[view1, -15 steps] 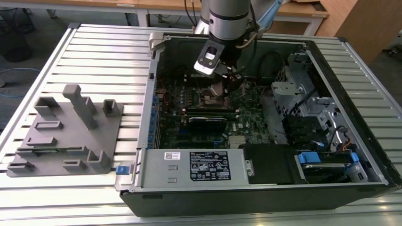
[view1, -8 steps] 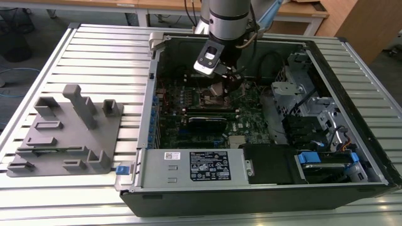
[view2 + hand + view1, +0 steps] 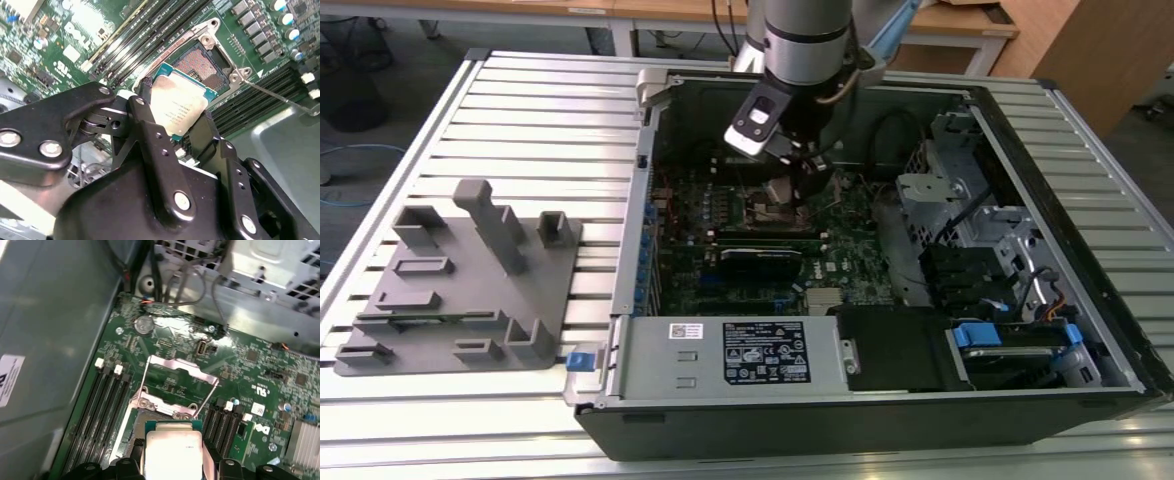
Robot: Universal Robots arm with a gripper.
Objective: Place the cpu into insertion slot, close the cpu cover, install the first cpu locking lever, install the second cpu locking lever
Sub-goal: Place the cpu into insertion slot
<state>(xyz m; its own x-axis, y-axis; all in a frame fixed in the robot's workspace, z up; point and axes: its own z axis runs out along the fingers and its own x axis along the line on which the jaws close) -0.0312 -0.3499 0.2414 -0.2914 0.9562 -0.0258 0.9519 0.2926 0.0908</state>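
My gripper (image 3: 175,116) is clamped on the cpu (image 3: 179,100), one black finger (image 3: 145,125) against each of two opposite edges, metal top facing the camera. The chip hangs tilted just over the insertion slot (image 3: 202,67), covering its near edge; I cannot tell whether it touches the frame. The socket's dark contact field lies bare beyond it. In the first wrist view the cpu cover (image 3: 181,371) stands swung up from its hinge at the slot's far side, and a thin wire lever (image 3: 144,377) rises next to it (a second one runs up the other side). Long black memory slots (image 3: 102,405) flank the socket on the green motherboard (image 3: 240,365). In the exterior view the arm reaches down into the open computer case (image 3: 854,420), which lies on a slatted table (image 3: 520,130) beside a grey fixture (image 3: 454,290).
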